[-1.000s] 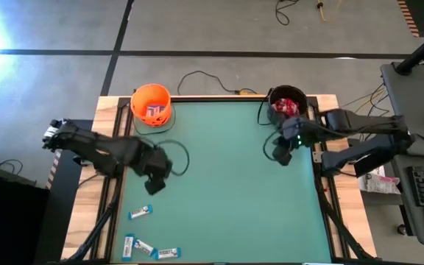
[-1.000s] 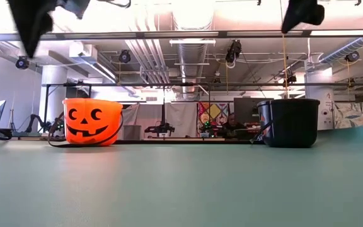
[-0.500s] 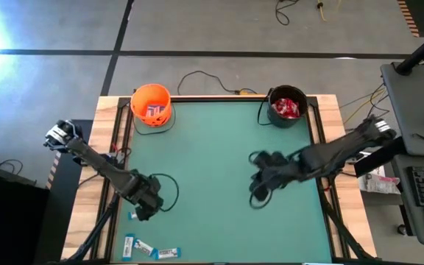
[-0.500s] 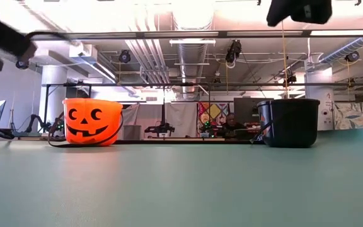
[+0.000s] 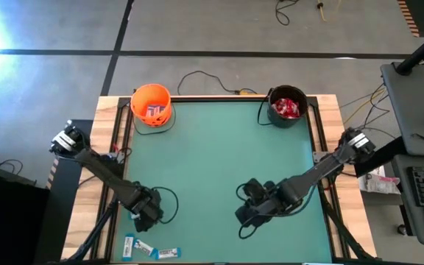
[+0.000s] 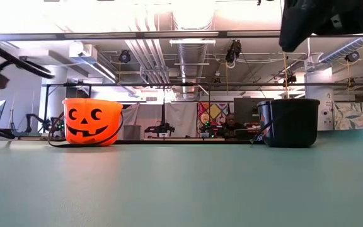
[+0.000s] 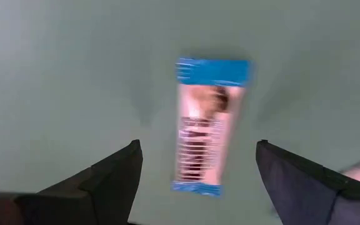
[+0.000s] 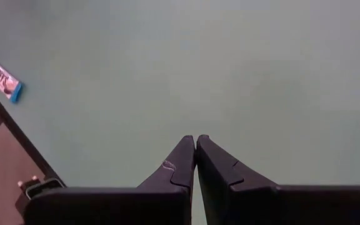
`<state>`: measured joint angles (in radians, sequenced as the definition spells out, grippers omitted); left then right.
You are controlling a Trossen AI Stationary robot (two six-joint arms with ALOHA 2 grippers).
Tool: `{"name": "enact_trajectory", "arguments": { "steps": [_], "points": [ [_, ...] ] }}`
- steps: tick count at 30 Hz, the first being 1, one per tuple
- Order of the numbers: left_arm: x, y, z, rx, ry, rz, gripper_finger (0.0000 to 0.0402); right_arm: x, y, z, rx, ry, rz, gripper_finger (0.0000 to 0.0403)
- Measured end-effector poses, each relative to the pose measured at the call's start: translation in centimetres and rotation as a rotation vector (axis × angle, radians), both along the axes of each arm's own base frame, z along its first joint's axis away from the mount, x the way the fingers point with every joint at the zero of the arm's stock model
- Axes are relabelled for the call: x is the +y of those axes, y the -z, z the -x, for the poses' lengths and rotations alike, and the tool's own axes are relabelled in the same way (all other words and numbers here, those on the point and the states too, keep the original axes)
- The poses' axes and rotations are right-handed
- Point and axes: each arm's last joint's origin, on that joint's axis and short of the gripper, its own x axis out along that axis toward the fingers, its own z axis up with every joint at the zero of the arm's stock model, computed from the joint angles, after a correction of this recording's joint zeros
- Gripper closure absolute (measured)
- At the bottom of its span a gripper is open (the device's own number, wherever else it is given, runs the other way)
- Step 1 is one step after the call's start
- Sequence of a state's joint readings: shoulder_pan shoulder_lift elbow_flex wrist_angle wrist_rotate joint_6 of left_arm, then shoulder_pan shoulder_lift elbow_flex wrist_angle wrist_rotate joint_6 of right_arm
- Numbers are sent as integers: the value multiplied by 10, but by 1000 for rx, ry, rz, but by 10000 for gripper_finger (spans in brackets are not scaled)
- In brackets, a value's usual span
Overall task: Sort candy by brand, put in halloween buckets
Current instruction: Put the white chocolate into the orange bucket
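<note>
High view: the right arm has swung from the far side of the table point(image 5: 219, 147) to the near side, the left from the middle. We now find the left gripper point(image 5: 147, 213) over the near-left corner, just above the loose blue-and-white bars point(image 5: 144, 249); the fourth bar that lay apart a second ago is hidden beneath it. The right gripper point(image 5: 247, 213) has left the black bucket point(image 5: 286, 107), which holds red packets point(image 5: 286, 108), and hangs over bare mat. The orange bucket point(image 5: 152, 104) holds bars. We judge the red sorting done and another bar pickup starting.

Low view: both buckets stand at the far edge; only dark arm parts show at the top.

Left wrist view: fingers point(image 7: 99, 181) spread wide, straddling one bar point(image 7: 204, 125) lying flat on the mat, not yet touching it.

Right wrist view: fingers point(image 8: 180, 164) pressed together, holding nothing; a bar point(image 8: 0, 79) lies well off.
</note>
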<state>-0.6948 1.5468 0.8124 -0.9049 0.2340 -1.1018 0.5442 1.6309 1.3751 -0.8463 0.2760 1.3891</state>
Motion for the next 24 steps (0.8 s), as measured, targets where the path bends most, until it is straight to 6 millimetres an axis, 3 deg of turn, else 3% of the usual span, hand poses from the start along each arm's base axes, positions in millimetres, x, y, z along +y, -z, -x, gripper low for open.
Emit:
{"name": "enact_trajectory", "arguments": {
  "steps": [9, 13, 21, 24],
  "points": [
    [-21, 20, 8, 18, 45, -83, 108, 12, 8, -21, -84, 52, -54, 393],
    [-25, 26, 5, 19, 98, -75, 129, 18, 13, -31, -135, 39, -70, 393],
    [-19, 21, -17, -146, 49, -116, 288, 32, 28, -51, -245, 33, -131, 393],
    [-13, 20, -23, -190, 28, -150, 327, 40, 33, -54, -248, -12, -180, 393]
  ]
}}
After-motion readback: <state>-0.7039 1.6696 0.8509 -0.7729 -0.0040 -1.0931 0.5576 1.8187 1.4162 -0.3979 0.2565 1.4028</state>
